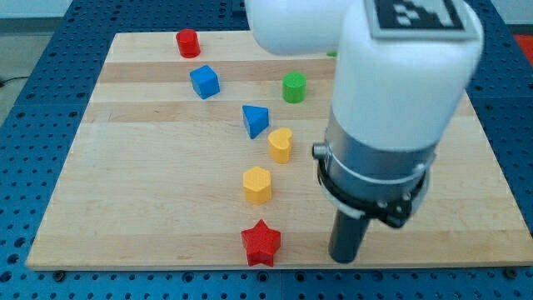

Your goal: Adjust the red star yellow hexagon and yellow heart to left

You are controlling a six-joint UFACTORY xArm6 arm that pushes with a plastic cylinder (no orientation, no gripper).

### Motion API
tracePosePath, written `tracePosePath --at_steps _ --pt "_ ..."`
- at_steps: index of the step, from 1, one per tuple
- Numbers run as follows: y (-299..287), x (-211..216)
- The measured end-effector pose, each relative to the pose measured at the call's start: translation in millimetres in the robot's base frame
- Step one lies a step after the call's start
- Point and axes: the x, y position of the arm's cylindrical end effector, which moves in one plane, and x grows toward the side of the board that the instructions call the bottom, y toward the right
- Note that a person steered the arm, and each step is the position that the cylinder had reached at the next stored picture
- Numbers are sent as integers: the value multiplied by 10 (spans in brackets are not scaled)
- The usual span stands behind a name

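Note:
The red star (261,243) lies near the board's bottom edge, at the view's centre. The yellow hexagon (257,185) sits just above it. The yellow heart (281,145) sits above and slightly right of the hexagon. My tip (345,259) rests on the board to the right of the red star, about a block's width or more away, touching no block. The arm's white and grey body hides the board's upper right part.
A blue triangle (256,121) sits just above the heart. A blue cube (204,82), a green cylinder (293,87) and a red cylinder (187,42) lie toward the view's top. A bit of another green block (331,54) peeks beside the arm. The wooden board (141,192) ends just below the star.

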Motion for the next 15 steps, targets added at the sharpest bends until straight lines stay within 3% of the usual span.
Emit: tracePosePath --at_steps 1,2,4,5,6,7,8,10,13,15 --pt "-268 -5" --pt "-900 3" --pt "-1017 1" --pt "-250 -73" --pt "656 -421" --pt "902 -872" --pt "706 -1498" --pt "-200 -1518" --pt "-712 -1552" --pt "-648 -818"
